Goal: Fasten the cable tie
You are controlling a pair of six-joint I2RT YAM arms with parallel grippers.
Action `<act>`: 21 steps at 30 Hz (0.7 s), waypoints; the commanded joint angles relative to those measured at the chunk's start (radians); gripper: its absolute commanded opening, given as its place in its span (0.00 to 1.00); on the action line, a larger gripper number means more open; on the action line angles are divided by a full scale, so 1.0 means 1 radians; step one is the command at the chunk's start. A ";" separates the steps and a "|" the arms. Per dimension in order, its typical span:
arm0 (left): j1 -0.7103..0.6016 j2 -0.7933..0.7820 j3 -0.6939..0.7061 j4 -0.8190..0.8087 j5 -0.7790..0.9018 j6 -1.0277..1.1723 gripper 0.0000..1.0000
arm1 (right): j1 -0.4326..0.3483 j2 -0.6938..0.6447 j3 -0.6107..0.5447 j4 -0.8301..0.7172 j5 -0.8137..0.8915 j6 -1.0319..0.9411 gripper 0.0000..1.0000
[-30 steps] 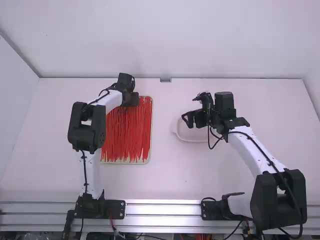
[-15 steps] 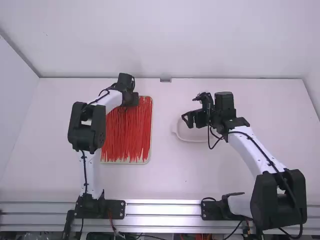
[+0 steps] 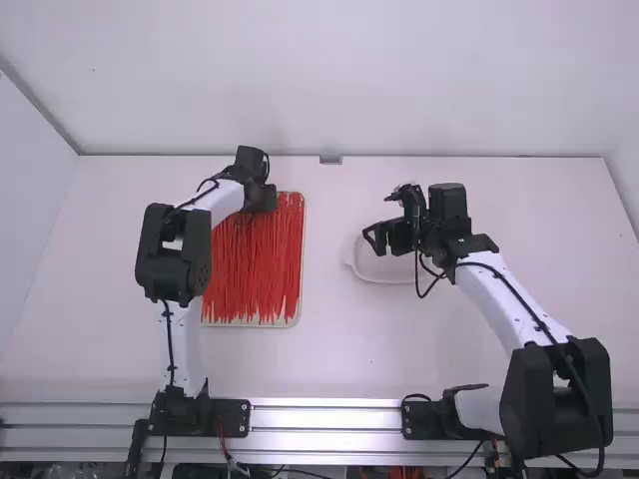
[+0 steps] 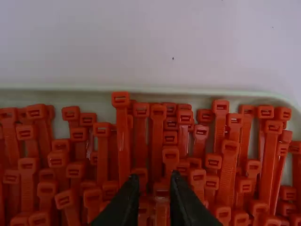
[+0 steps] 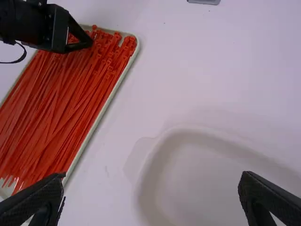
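Left wrist view, glossy orange cable ties (image 4: 121, 136)

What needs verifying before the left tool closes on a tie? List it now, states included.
1. Left tool down among the red plastic cable ties: ok.
2. Left tool open: ok, narrow gap.
3. One tie alone in that gap: cannot tell, the heads crowd together.
4. Pale flat tray with the ties, flat on the white table: ok.
5. Right tool open above the white shallow dish: ok.
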 commanded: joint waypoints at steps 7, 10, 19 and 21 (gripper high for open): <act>-0.002 0.011 -0.011 -0.004 -0.003 -0.003 0.21 | 0.000 0.008 0.029 0.000 -0.003 0.002 0.99; -0.002 0.011 -0.011 -0.003 -0.003 -0.003 0.23 | 0.000 0.008 0.029 0.000 -0.002 0.002 0.99; -0.002 0.011 -0.011 0.010 -0.002 -0.007 0.29 | 0.000 0.008 0.029 0.000 -0.003 0.002 0.99; -0.002 0.011 -0.011 0.011 -0.002 -0.010 0.31 | 0.000 0.008 0.029 0.000 -0.003 0.002 0.99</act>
